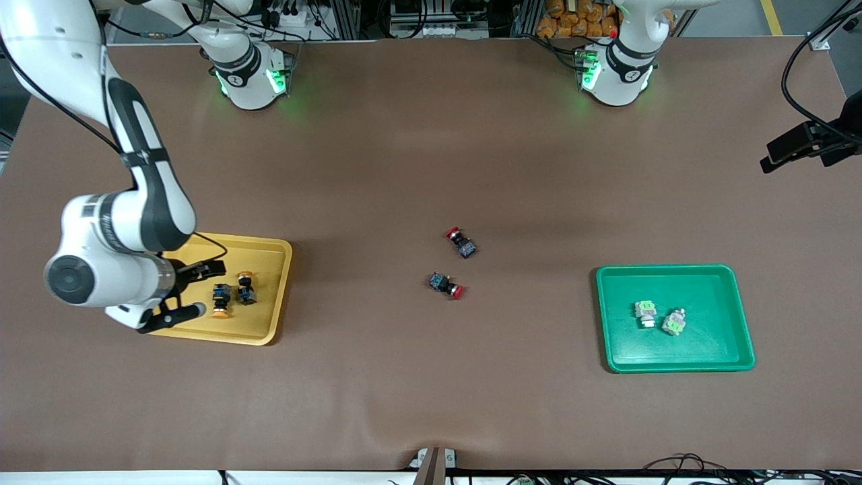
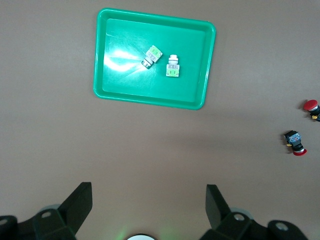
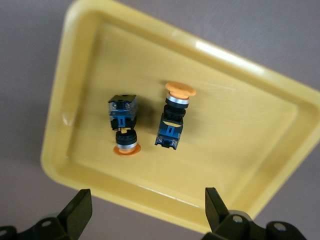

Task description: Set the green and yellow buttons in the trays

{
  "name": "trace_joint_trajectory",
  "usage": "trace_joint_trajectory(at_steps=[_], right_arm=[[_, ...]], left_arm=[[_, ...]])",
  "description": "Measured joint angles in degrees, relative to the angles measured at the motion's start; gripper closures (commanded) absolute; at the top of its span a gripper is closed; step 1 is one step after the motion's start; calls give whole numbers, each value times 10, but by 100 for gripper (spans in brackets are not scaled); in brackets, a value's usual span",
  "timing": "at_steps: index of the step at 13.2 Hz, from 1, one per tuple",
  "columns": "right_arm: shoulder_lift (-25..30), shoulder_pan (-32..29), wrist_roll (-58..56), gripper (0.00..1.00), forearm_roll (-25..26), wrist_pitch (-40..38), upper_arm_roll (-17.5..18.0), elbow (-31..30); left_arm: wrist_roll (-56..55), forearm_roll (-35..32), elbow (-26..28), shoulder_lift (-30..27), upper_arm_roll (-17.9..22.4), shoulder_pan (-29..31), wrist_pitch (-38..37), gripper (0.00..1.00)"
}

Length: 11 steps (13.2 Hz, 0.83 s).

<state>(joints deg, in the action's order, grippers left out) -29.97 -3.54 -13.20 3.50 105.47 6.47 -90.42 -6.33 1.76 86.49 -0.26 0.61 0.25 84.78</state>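
Observation:
Two yellow-capped buttons (image 1: pixel 221 300) (image 1: pixel 245 287) lie on their sides in the yellow tray (image 1: pixel 269 250) toward the right arm's end of the table. They also show in the right wrist view (image 3: pixel 124 125) (image 3: pixel 172 117), lying in that tray (image 3: pixel 240 125). My right gripper (image 1: pixel 202 289) (image 3: pixel 145 195) is open and empty, over the tray's rim beside them. Two pale green buttons (image 1: pixel 646 312) (image 1: pixel 674 322) lie in the green tray (image 1: pixel 707 340) toward the left arm's end. My left gripper (image 2: pixel 148 190) is open and empty, high over bare table, with the green tray (image 2: pixel 125 85) and its buttons (image 2: pixel 152 56) (image 2: pixel 173 66) in view.
Two red-capped black-blue switches (image 1: pixel 461 242) (image 1: pixel 446 284) lie on the brown table between the trays; they also show in the left wrist view (image 2: pixel 295 142) (image 2: pixel 312 107). My black left gripper is held high at the left arm's end of the table.

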Motion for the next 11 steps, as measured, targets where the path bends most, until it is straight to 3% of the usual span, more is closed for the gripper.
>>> trace_joint_trajectory(at_steps=[8, 11], right_arm=[[28, 1, 4, 0, 0, -7, 0, 20], [35, 1, 10, 0, 0, -60, 0, 51]], left_arm=[[1, 0, 1, 1, -1, -2, 0, 0], [1, 0, 2, 1, -1, -2, 0, 0]])
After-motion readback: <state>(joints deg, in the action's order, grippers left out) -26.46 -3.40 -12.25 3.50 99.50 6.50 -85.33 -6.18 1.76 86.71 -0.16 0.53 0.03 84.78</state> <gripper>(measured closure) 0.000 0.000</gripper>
